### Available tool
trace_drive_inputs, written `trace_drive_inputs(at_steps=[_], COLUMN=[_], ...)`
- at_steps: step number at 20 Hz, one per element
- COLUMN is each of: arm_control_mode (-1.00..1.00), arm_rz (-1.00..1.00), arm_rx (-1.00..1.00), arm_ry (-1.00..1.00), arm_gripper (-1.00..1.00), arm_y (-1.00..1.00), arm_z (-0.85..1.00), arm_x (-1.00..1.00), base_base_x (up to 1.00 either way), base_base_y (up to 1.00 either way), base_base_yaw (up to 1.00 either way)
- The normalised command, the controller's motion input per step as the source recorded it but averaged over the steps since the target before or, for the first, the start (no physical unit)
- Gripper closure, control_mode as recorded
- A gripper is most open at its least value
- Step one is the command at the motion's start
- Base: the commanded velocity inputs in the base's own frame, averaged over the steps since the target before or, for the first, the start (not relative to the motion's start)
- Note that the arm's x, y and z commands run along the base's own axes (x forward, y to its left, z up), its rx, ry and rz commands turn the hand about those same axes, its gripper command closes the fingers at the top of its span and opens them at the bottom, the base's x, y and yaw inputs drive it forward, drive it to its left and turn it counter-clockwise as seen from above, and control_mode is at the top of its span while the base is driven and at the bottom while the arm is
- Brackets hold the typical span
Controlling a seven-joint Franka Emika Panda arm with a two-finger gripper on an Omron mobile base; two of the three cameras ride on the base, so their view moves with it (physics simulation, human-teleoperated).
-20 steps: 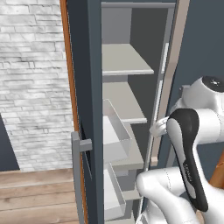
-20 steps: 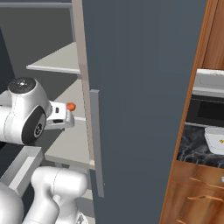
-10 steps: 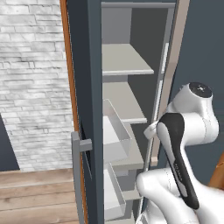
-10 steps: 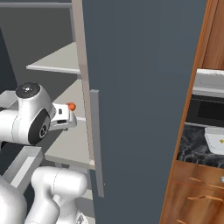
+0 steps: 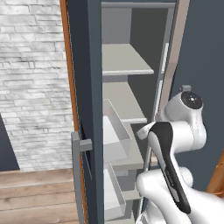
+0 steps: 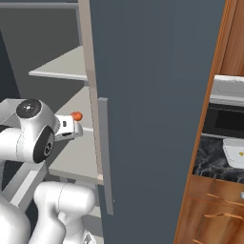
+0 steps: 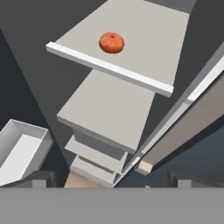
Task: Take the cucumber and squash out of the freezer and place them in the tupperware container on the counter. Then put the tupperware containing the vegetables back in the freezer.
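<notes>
A: Claw (image 7: 113, 180) state?

B: Released, spread wide, grasping nothing. Aimed into the open freezer (image 6: 157, 95), well apart from the squash (image 7: 111, 43).

A: And where to find the squash?

B: On a light grey shelf (image 7: 131, 39) inside the freezer, toward its front edge, touching nothing else. Not yet taken out.

A: Any sign of the cucumber?

B: Cannot tell where to find it.

A: Where to drop both, then?

B: Into the tupperware container (image 6: 234, 151), off to the right on the black marble bench (image 6: 209, 159), just below the microwave (image 6: 228, 119). Seems to hold no vegetables, though cut off by the picture's edge, so hard to be sure.

A: Progress, judging by that?

B: Barely begun. Freezer door open, and that looks like all. Left to do: grasp the squash, carry it to the container, fetch the cucumber likewise, then lift the filled container back into the freezer.

A: Counts?

B: One claw. One squash. One tupperware container. One bar handle (image 6: 106, 152) on the door. At least three shelves in the left base view, stacked one under another. Two clear bins there, an upper bin (image 5: 117, 131) and a lower bin (image 5: 111, 194).
</notes>
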Motion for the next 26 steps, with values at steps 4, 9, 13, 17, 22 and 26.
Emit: trace_drive_inputs(at_steps=[4, 9, 13, 17, 22, 26], arm_control_mode=[-1.0, -1.0, -1.0, -1.0, -1.0, -1.0], arm_rz=[0.0, 0.0, 0.0, 0.0, 0.0, 0.0], arm_rx=[0.0, 0.0, 0.0, 0.0, 0.0, 0.02], arm_ry=[0.0, 0.0, 0.0, 0.0, 0.0, 0.0], arm_gripper=[-1.0, -1.0, -1.0, -1.0, -1.0, -1.0], arm_y=[0.11, 0.08, 0.04, 0.05, 0.12, 0.09], arm_z=[0.0, -0.06, -0.05, 0.0, -0.04, -0.03], arm_x=[0.43, 0.44, 0.43, 0.46, 0.46, 0.4], base_base_x=[0.0, 0.0, 0.0, 0.0, 0.0, 0.0], base_base_y=[0.0, 0.0, 0.0, 0.0, 0.0, 0.0], base_base_yaw=[0.0, 0.0, 0.0, 0.0, 0.0, 0.0])
